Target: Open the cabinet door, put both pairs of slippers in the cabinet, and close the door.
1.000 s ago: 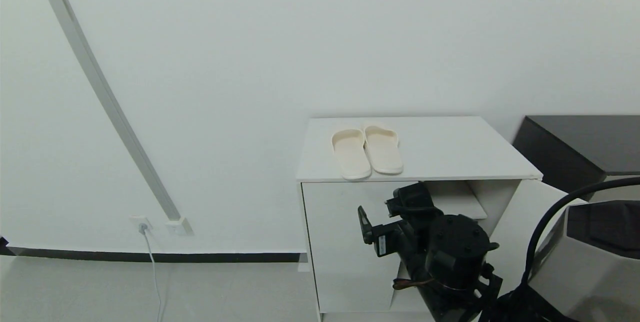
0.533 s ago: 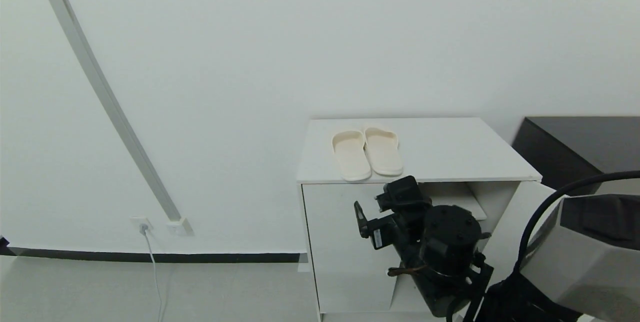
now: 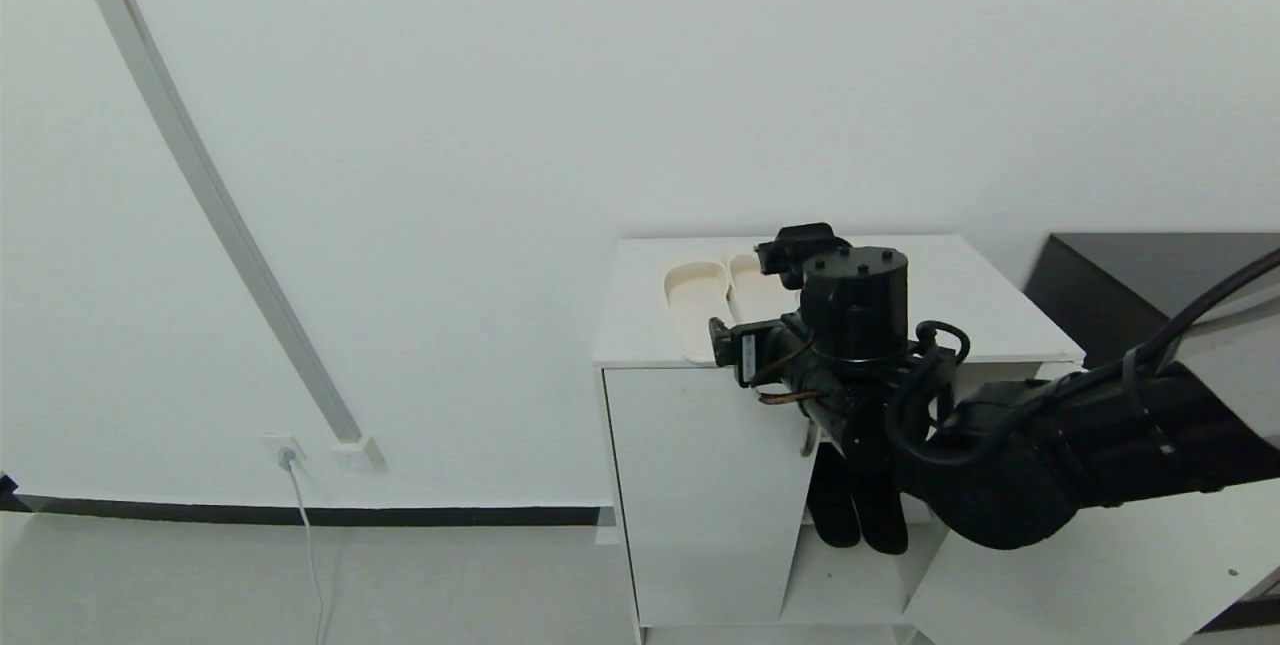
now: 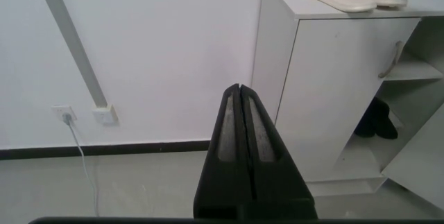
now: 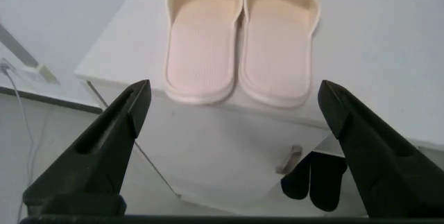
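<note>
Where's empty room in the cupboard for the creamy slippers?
The upper shelf inside the white cabinet looks bare. The lower shelf is bare in front of the black slippers. On top, the cream plastic slippers crowd the left side.

Right end effector [image 5: 234,96] up from the cabinet [image 3: 690,485] front to above the cream slippers [image 5: 207,44].

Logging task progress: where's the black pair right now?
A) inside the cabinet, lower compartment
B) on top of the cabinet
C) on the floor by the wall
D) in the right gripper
A: the black pair stands in the lower compartment of the cabinet, seen through its open right side, while the cream pair lies on top.
</note>
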Available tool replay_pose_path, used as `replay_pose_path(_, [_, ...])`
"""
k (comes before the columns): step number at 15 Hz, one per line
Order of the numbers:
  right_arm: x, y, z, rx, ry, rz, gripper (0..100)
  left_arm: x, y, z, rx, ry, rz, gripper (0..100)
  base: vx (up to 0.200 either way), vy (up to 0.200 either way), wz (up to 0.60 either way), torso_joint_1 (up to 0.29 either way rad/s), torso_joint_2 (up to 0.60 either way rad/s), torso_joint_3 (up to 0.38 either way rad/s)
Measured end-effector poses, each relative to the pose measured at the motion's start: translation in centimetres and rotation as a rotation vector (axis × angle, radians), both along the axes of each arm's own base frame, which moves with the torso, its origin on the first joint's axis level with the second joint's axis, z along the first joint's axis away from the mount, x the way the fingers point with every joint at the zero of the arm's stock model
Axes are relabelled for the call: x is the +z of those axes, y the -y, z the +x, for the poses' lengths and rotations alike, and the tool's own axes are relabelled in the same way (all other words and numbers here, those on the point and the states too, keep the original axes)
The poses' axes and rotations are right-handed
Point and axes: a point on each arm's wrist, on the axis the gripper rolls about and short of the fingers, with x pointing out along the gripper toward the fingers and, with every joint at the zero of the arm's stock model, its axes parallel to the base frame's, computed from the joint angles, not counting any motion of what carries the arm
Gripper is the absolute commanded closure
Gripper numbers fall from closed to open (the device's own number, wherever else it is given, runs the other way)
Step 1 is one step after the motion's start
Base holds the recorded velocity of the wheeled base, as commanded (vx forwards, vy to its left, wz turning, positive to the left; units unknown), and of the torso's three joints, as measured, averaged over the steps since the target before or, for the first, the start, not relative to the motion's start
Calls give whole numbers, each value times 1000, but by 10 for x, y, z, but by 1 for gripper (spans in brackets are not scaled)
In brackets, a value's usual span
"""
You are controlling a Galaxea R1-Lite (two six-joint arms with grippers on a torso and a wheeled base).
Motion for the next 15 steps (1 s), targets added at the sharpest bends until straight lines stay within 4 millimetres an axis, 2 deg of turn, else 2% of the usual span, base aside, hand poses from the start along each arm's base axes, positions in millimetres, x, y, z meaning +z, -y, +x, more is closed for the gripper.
replay_pose_path(4, [3,0,2,-3,-3,13,0,0,0,0,0,-1,0,100,200,0,0,0,-6,2])
replay_pose_path(10, [-17,-4,5,-8,-56,12,0,0,0,0,-1,0,-1,100,200,0,0,5,2,1])
replay_pose_path(15, [-41,-11,13,20,-106,0,0,0,0,0,-1,0,-1,100,0,0,0,0,0,0])
